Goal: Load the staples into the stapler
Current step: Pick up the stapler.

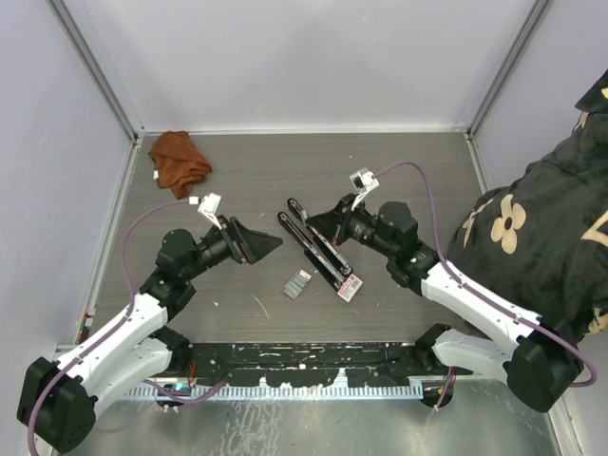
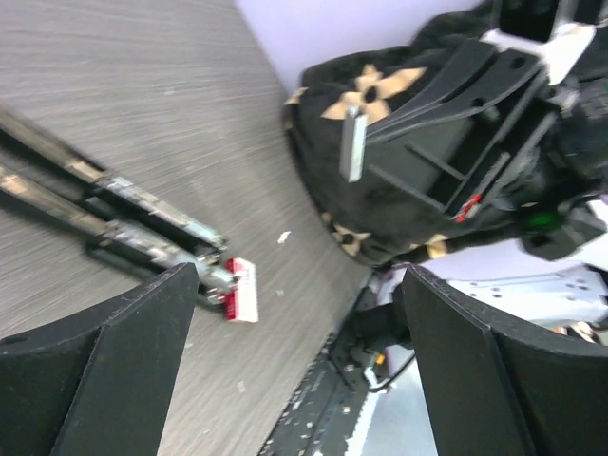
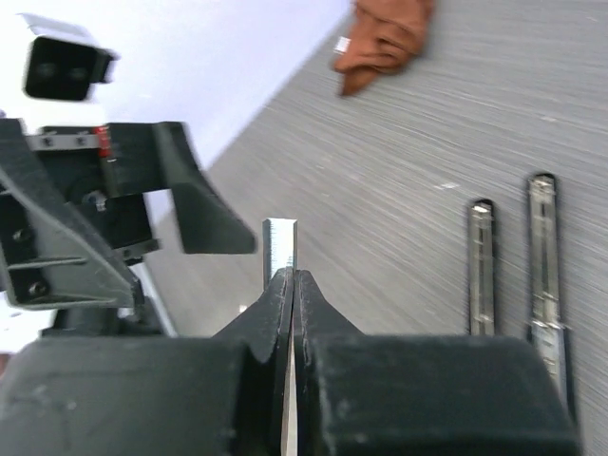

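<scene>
The right gripper (image 3: 290,283) pinches a thin silvery-grey staple strip (image 3: 280,242) by its end — any pivot there would misalign it with the opened black metal stapler (image 3: 543,256) beside the gripper.

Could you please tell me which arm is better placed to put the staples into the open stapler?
The right arm: its jaws are shut on the thin silvery staple strip, close to the long black stapler lying opened flat. The left arm has its jaws open and empty.
</scene>
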Controlling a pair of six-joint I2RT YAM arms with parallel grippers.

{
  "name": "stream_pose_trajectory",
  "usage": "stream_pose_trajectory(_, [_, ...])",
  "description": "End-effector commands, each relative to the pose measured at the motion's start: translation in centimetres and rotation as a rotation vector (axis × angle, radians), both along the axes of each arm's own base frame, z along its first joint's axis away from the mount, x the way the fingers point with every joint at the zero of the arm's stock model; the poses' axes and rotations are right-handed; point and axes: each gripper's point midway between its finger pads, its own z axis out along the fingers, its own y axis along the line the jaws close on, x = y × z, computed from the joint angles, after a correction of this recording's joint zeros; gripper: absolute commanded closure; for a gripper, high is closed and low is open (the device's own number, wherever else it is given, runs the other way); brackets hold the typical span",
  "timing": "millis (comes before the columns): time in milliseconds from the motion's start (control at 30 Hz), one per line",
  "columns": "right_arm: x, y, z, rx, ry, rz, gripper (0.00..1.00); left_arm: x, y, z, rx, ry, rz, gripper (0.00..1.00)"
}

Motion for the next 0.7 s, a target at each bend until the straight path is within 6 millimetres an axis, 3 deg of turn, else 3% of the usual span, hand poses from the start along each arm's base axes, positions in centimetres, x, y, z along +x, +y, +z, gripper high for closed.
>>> stream_pose_trajectory(0, [-4.0, 1.6, 6.8, 0.286, -0.126, 0.205, 0.99, -1.9, -2.3, 8.4, -0.169, -0.213, -0.116, 0.08])
stream_pose_trajectory(200, [-7.0, 2.3, 9.2, 0.382, -0.165, 0.356, 0.99, -4.3, -4.0, 12.5, -0.262, -0.360, -0.232, 0.08])
stream_pose_trajectory(400, [-8.7, 2.4, 10.6, 0.464, -0.175, 0.441, 0.99, -5.3, -4.8, 13.6, -0.309, -0.400, -0.283, 0.10])
stream_pose_trajectory(667, [-9.2, 2.2, 10.6, 0.495, -0.161, 0.458, 0.99, -6.5, -4.4, 15.3, -0.365, -0.453, -0.309, 0.28])
